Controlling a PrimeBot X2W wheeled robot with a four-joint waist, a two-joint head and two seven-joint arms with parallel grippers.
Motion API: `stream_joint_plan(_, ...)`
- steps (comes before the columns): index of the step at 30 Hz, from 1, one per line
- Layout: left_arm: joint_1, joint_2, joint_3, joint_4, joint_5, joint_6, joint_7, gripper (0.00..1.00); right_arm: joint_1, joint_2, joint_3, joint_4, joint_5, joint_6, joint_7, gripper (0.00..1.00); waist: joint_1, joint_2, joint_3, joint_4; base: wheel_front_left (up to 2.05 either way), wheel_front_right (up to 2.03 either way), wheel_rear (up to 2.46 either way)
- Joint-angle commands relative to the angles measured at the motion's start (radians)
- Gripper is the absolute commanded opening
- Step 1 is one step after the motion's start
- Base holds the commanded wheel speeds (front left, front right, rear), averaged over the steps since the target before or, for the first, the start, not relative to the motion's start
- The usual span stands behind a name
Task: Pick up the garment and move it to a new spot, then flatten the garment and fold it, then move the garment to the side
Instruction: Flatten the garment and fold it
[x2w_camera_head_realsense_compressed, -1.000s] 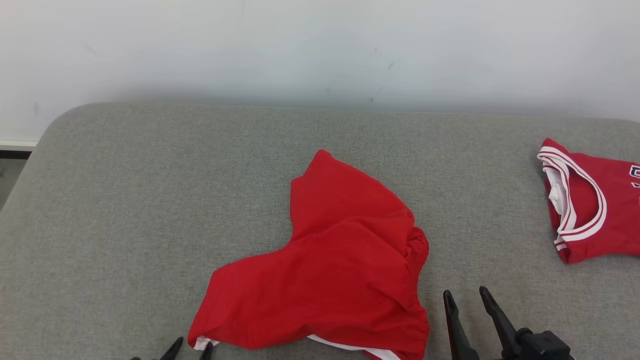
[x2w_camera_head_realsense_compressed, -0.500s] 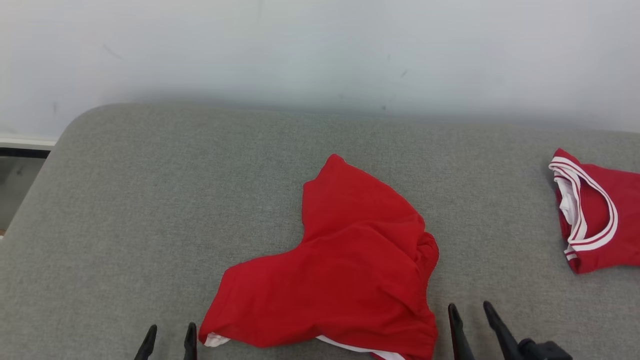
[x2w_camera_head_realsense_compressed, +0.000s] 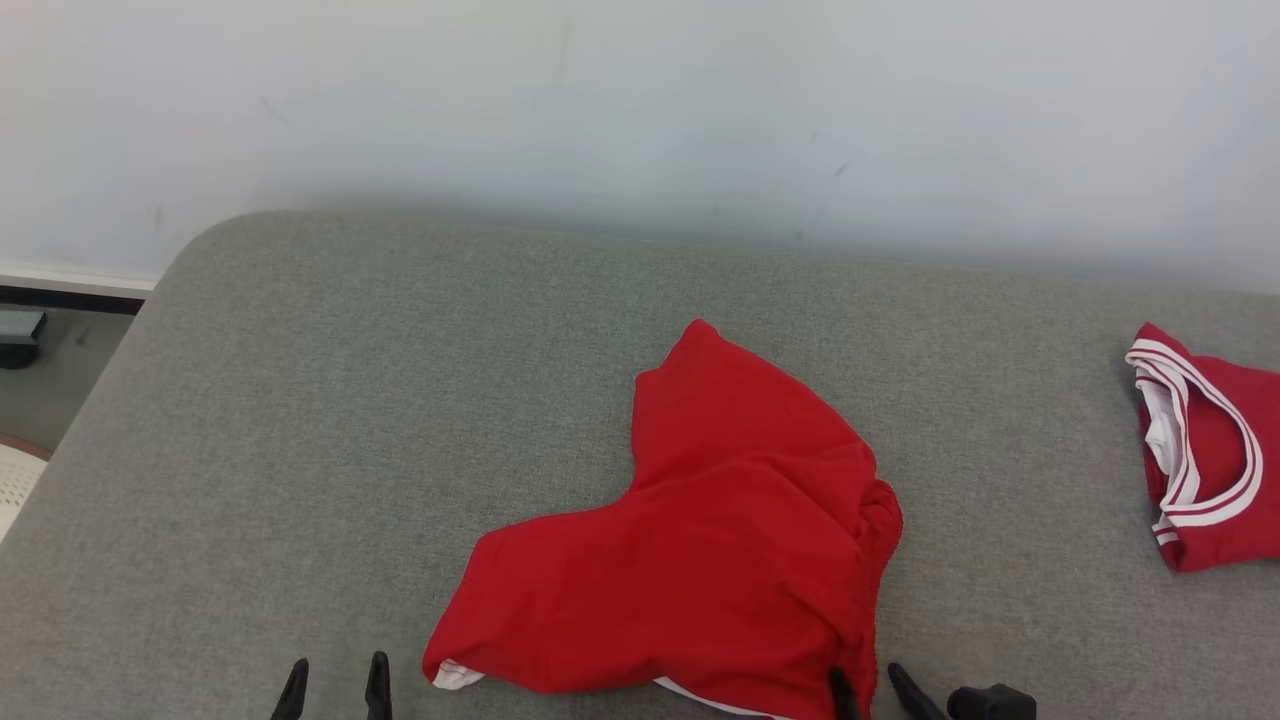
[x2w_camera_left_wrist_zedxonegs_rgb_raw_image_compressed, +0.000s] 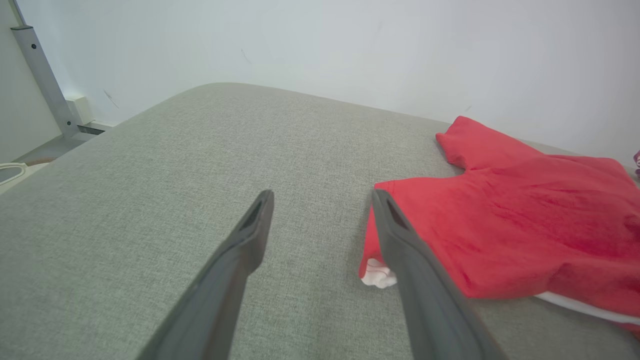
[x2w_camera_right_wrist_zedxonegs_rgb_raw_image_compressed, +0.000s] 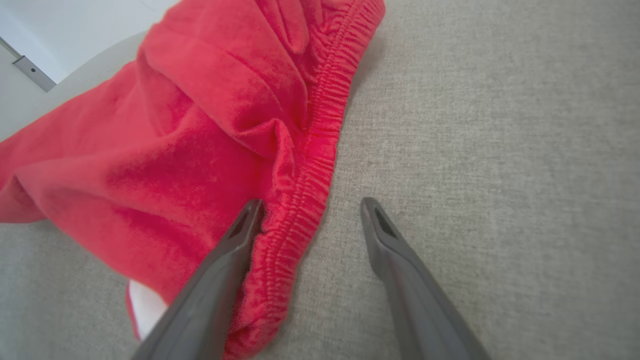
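The garment (x2w_camera_head_realsense_compressed: 720, 560) is a pair of red shorts with a white hem, lying crumpled on the grey padded surface (x2w_camera_head_realsense_compressed: 350, 420). My left gripper (x2w_camera_head_realsense_compressed: 335, 688) is open just left of the garment's white-edged near corner (x2w_camera_head_realsense_compressed: 455, 675), with nothing between its fingers. In the left wrist view the left gripper (x2w_camera_left_wrist_zedxonegs_rgb_raw_image_compressed: 322, 200) stands over bare fabric, with the garment (x2w_camera_left_wrist_zedxonegs_rgb_raw_image_compressed: 525, 210) beside its right finger. My right gripper (x2w_camera_head_realsense_compressed: 868, 690) is open at the garment's near right edge. In the right wrist view the right gripper (x2w_camera_right_wrist_zedxonegs_rgb_raw_image_compressed: 312, 209) straddles the elastic waistband (x2w_camera_right_wrist_zedxonegs_rgb_raw_image_compressed: 325, 135). Its left finger lies over the red cloth (x2w_camera_right_wrist_zedxonegs_rgb_raw_image_compressed: 190, 140).
A second red garment with white trim (x2w_camera_head_realsense_compressed: 1210, 450) lies at the far right of the surface. A white wall (x2w_camera_head_realsense_compressed: 640, 100) runs behind. The surface's rounded corner drops to the floor (x2w_camera_head_realsense_compressed: 60, 370) on the left, where a metal post (x2w_camera_left_wrist_zedxonegs_rgb_raw_image_compressed: 42, 75) stands.
The camera has shifted, moving the whole scene right and down. My left gripper opened and drew left off the garment's corner. My right gripper moved left onto the waistband edge.
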Motion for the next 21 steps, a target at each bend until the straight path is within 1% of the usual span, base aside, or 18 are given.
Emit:
stream_joint_plan(1, 0.003, -0.003, 0.006, 0.004, 0.007, -0.002, -0.004, 1.00, -0.003, 0.001, 0.020, 0.029, 0.015, -0.002, 0.007, 0.83, 0.0001, 0.0000, -0.003, 0.003, 0.00, 0.00, 0.00)
stream_joint_plan(2, 0.004, -0.006, 0.012, 0.005, 0.011, -0.006, -0.004, 1.00, -0.015, 0.002, 0.039, 0.049, 0.024, -0.002, 0.008, 0.04, 0.0001, 0.0000, -0.004, 0.003, 0.00, 0.00, 0.00)
stream_joint_plan(3, 0.006, -0.008, 0.017, 0.007, 0.014, -0.010, -0.004, 1.00, -0.029, 0.003, 0.044, 0.054, 0.026, -0.002, 0.008, 0.00, 0.0001, 0.0000, -0.004, 0.003, 0.00, 0.00, 0.00)
stream_joint_plan(5, 0.011, -0.014, 0.025, 0.010, 0.019, -0.011, -0.004, 1.00, -0.043, -0.002, 0.033, 0.050, 0.024, -0.002, 0.005, 0.00, 0.0001, 0.0000, -0.006, -0.001, 0.00, 0.00, 0.00)
stream_joint_plan(7, 0.014, -0.017, 0.032, 0.015, 0.020, -0.014, -0.004, 1.00, -0.045, -0.017, 0.003, 0.016, 0.004, -0.002, 0.004, 0.00, 0.0001, 0.0000, -0.007, -0.005, 0.00, 0.00, 0.00)
stream_joint_plan(15, -0.004, -0.023, 0.038, 0.024, 0.023, -0.018, -0.004, 1.00, 0.088, -0.054, -0.152, -0.224, -0.089, -0.002, 0.004, 0.00, 0.0001, 0.0000, -0.002, -0.010, 0.00, 0.00, 0.00)
stream_joint_plan(18, -0.007, -0.023, 0.037, 0.025, 0.017, -0.019, -0.004, 1.00, 0.139, -0.062, -0.186, -0.302, -0.135, -0.002, 0.004, 0.00, 0.0001, 0.0000, 0.006, -0.016, 0.00, 0.00, 0.00)
stream_joint_plan(21, -0.015, -0.023, 0.029, 0.027, 0.003, -0.019, -0.004, 1.00, 0.157, -0.068, -0.195, -0.358, -0.158, -0.002, 0.004, 0.00, 0.0001, 0.0000, 0.017, -0.018, 0.00, 0.00, 0.00)
